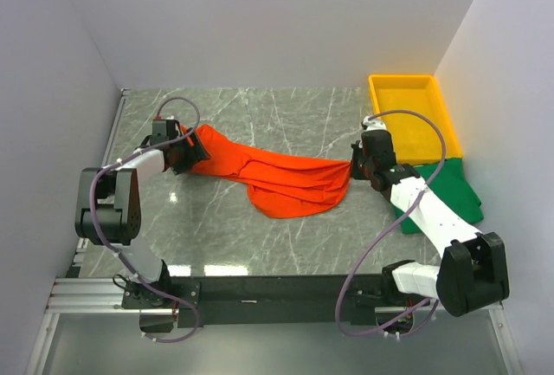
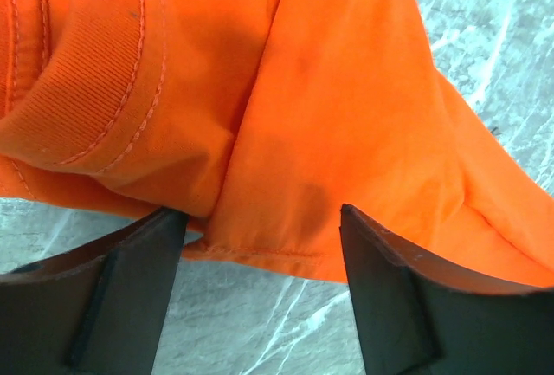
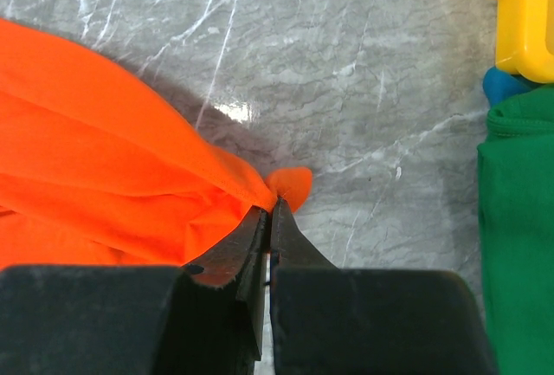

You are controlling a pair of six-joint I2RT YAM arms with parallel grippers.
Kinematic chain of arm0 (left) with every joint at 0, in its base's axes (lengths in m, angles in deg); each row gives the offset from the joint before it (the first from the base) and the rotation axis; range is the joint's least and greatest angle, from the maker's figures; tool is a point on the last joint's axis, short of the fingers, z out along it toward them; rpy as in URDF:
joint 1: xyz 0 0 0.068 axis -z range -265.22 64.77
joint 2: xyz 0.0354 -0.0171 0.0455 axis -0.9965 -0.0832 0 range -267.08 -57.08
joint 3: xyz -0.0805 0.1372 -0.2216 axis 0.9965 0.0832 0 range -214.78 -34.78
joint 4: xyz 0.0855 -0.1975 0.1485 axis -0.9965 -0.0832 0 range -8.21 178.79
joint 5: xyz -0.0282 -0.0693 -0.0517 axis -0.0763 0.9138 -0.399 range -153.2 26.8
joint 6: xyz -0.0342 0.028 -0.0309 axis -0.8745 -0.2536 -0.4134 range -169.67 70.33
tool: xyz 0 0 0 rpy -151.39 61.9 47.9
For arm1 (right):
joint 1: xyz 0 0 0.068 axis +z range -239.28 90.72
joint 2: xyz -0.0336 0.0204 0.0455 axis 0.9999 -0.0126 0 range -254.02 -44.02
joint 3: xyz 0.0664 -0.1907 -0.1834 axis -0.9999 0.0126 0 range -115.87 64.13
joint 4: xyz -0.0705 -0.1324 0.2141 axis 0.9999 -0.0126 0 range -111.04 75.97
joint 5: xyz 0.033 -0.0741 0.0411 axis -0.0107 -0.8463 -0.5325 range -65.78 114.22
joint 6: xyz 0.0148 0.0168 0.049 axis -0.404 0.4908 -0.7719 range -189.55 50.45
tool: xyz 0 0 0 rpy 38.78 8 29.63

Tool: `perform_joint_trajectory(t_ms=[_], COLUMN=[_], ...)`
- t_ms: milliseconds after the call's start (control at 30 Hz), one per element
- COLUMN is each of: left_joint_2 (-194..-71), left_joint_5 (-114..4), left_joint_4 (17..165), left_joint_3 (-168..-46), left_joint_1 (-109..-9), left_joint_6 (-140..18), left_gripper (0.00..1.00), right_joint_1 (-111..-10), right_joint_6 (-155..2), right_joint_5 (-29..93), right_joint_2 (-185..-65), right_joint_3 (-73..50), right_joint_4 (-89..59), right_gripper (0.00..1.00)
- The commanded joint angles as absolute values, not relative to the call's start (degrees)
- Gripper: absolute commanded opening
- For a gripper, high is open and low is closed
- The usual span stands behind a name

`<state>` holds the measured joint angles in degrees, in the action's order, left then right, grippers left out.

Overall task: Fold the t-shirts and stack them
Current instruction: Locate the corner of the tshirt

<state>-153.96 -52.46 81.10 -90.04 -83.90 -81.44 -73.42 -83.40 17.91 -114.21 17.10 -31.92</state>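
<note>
Orange-red cloth t-shirt (image 1: pixel 277 180) is lying stretched across the grey marbled table (image 1: pixel 260 115) between the arms. The right gripper (image 1: pixel 353 167) is pinching its right tip with jaws clamped together, while the left gripper (image 1: pixel 186 151) is straddling the left hem with jaws apart. The dark green cloth t-shirt (image 1: pixel 454 191) is lying beside the yellow plastic tray (image 1: pixel 378 98).

Matt cloth shirt (image 1: pixel 286 180), glossy marble tabletop (image 1: pixel 286 124)
</note>
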Motion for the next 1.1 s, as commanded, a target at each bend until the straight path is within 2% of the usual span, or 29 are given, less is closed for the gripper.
perform_joint_trajectory(t_ms=[0,100,233,333,733,967,1067], left_joint_2=[-154.99,-156.04,-156.05,-154.64,-146.91,-148.92,-149.89], left_joint_5=[-51.77,-50.99,-50.28,-50.81,-51.95,-50.46,-53.33], left_joint_4=[81.93,82.54,83.25,82.99,81.84,82.11,80.27], left_joint_3=[-92.52,-92.61,-92.43,-92.08,-90.85,-91.2,-91.9], left_joint_1=[-83.82,-83.91,-83.91,-83.91,-83.91,-83.91,-83.91], left_joint_6=[-81.31,-81.48,-81.4,-81.05,-81.57,-83.07,-83.24], left_gripper=[0.79,0.79,0.74,0.65,0.53,0.52,0.55], right_joint_1=[-73.72,-73.72,-73.72,-73.63,-73.72,-73.81,-73.72], right_joint_6=[-83.96,-84.14,-83.97,-84.05,-84.4,-84.67,-84.67], right_joint_5=[18.24,18.59,18.77,18.68,18.86,19.12,19.21], right_joint_2=[-112.4,-112.04,-111.69,-111.34,-110.64,-110.9,-111.08], right_joint_3=[17.89,18.25,18.51,18.6,18.42,18.51,18.42], right_joint_4=[-29.68,-29.24,-29.15,-29.15,-29.68,-29.5,-29.5], right_gripper=[0.0,0.0,0.0,0.0,0.0,0.0,0.0])
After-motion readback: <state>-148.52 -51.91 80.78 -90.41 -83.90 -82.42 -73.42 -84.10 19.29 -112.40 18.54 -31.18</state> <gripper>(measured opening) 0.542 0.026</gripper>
